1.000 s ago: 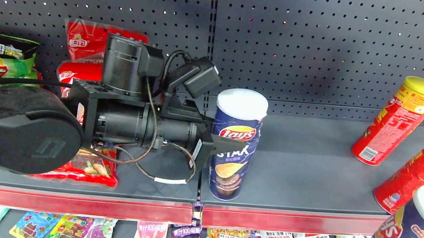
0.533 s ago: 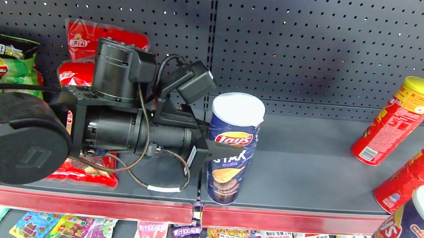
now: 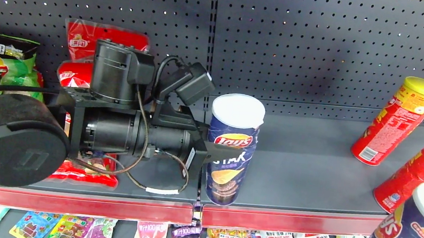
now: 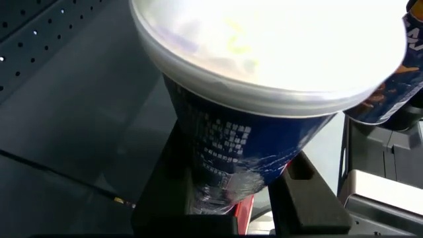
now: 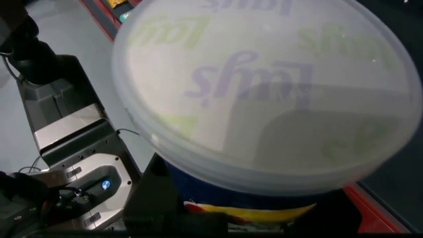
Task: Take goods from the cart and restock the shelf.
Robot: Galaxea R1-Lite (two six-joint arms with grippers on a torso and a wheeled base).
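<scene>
Compared with one second ago, the left gripper (image 3: pixel 232 151) has come a little lower and a little toward the left end of the shelf (image 3: pixel 301 171), and the blue can (image 3: pixel 232 148) has come with it. In the last half second almost nothing changes. The other goods lie as before.

The left gripper is clenched on the blue can at its middle height. One black finger (image 3: pixel 224 152) crosses the front of the can, and in the left wrist view both fingers (image 4: pixel 310 198) press the can's (image 4: pixel 244 145) sides under the white lid. The can is upright, its bottom at the front edge of the shelf, near the middle seam. I cannot tell if it already rests on the board.

The right gripper (image 5: pixel 238 221) grasps a second blue can (image 3: pixel 412 234), which is in front of the shelf's right end and below the front edge, tilted.

Two red cans (image 3: pixel 399 121) with yellow lids are at the right end of the shelf. Red snack bags (image 3: pixel 86 38) are behind the left arm, and green chip bags (image 3: pixel 1 57) are at the left end.
</scene>
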